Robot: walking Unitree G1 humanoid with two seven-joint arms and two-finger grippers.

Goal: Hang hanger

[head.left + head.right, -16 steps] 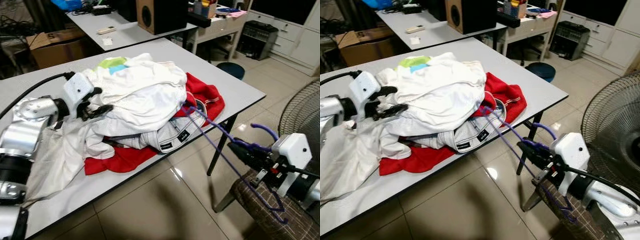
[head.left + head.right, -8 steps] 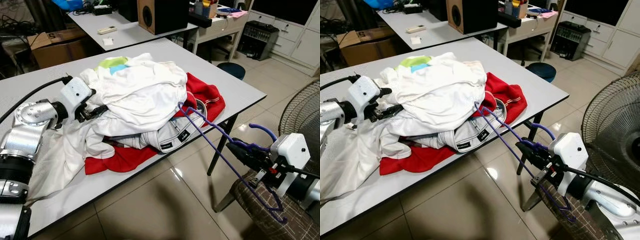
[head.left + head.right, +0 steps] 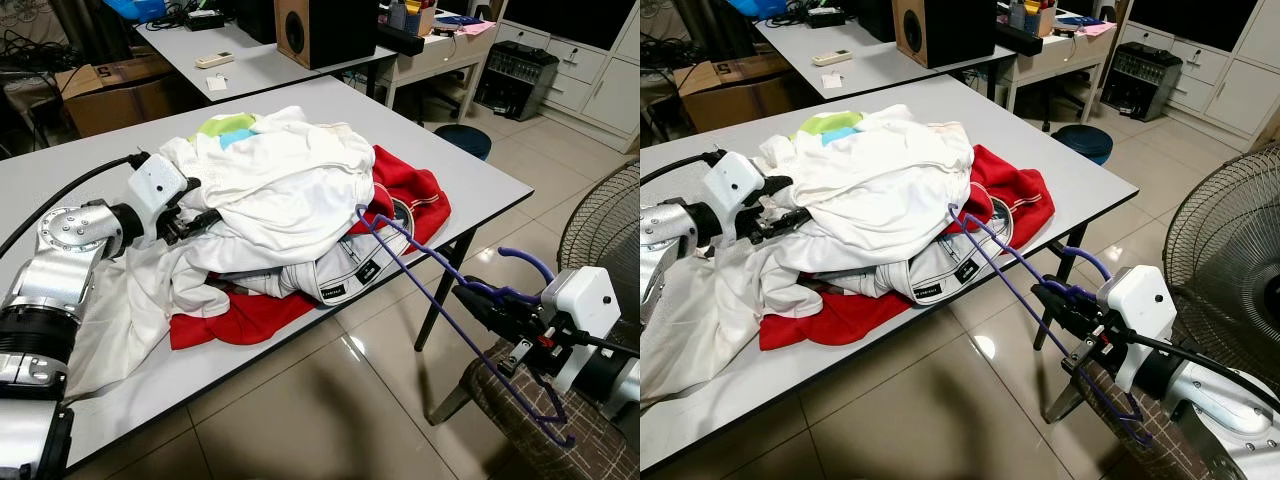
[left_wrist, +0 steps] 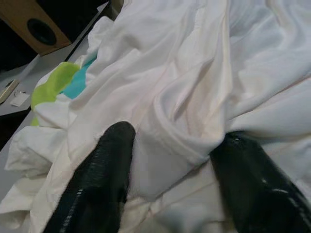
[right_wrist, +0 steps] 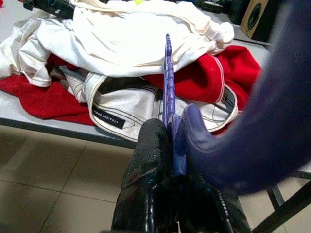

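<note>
A purple hanger (image 3: pixel 420 285) slants from the clothes pile down past the table's front right edge. My right gripper (image 3: pixel 475 298) is shut on its neck just below the hook (image 3: pixel 525 262), and the hanger's far tip rests near the red garment (image 3: pixel 412 188). In the right wrist view the purple bar (image 5: pixel 168 82) runs out from between the fingers (image 5: pixel 148 145). My left gripper (image 3: pixel 193 215) is at the left side of the pile. It is open, with a fold of the white shirt (image 4: pixel 180 141) between its two fingers (image 4: pixel 104 179).
The clothes pile lies on a grey table (image 3: pixel 480 175), with a white-grey garment (image 3: pixel 350 270) near the edge. A stool with a brown woven seat (image 3: pixel 520 410) and a fan (image 3: pixel 605 220) stand on my right. Behind are a second table (image 3: pixel 250 62), a speaker (image 3: pixel 320 30) and a cardboard box (image 3: pixel 110 90).
My left gripper has pushed its fingers further into the white shirt. The hanger's far tip has shifted slightly left, to the white shirt's edge; the right arm has barely moved.
</note>
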